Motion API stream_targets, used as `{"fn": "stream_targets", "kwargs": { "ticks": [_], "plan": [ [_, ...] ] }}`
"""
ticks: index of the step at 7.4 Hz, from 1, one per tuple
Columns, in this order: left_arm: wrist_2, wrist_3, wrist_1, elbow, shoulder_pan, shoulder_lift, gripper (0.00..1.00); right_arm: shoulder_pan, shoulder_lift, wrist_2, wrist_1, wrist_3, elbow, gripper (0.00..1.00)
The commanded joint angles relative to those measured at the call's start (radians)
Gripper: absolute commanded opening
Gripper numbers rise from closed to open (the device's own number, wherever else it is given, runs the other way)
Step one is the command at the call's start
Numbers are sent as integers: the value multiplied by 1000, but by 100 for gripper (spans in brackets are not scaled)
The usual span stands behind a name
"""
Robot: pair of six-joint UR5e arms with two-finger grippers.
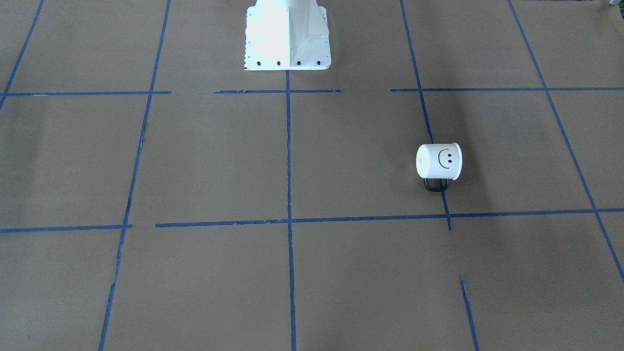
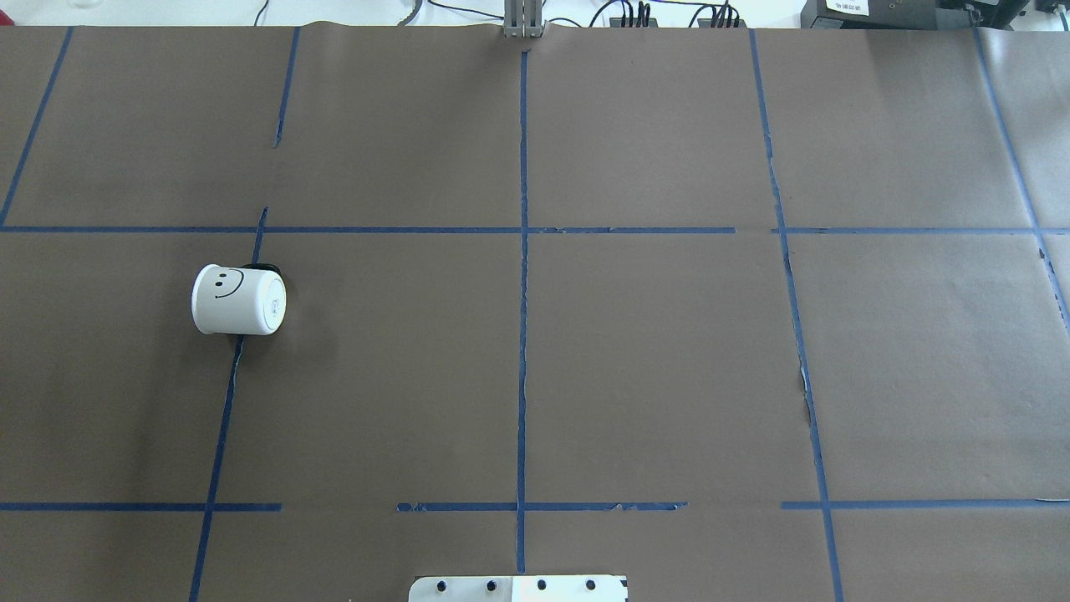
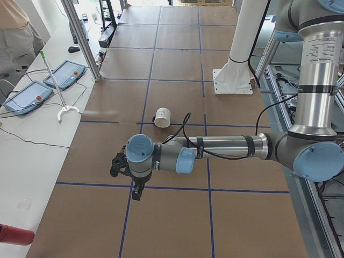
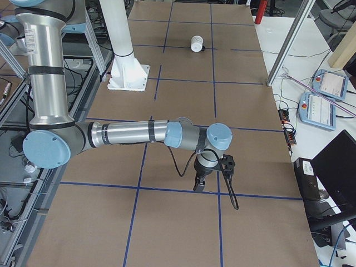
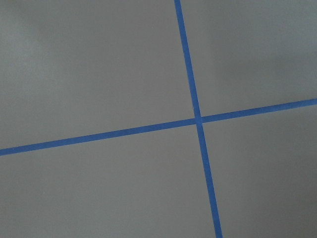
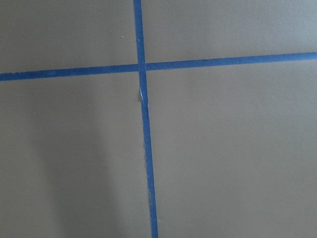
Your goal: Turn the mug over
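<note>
The white mug with a black smiley face lies on its side on the brown paper table, on the robot's left half. Its flat base points toward the table's middle and its black handle lies on the side away from the robot. It also shows in the overhead view and small in both side views. My left gripper hangs over the table's left end, well short of the mug. My right gripper hangs over the right end. I cannot tell whether either is open. Both wrist views show only paper and blue tape.
The robot's white pedestal stands at the table's near middle edge. Blue tape lines grid the paper. Control pendants and an aluminium post stand on the side bench, where a person stands.
</note>
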Motion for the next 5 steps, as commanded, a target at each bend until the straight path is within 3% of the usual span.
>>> {"fn": "stream_targets", "kwargs": {
  "ticks": [1,3,4,5],
  "plan": [
    [2,12,-18,-10,2,-1,100,0,0,0,0,0,0,100],
    [-11,15,-81,-17,5,-12,100,0,0,0,0,0,0,100],
    [-129,-2,-185,-27,21,-3,100,0,0,0,0,0,0,100],
    [-211,-128,-198,-36,44,-4,100,0,0,0,0,0,0,100]
  ]
}}
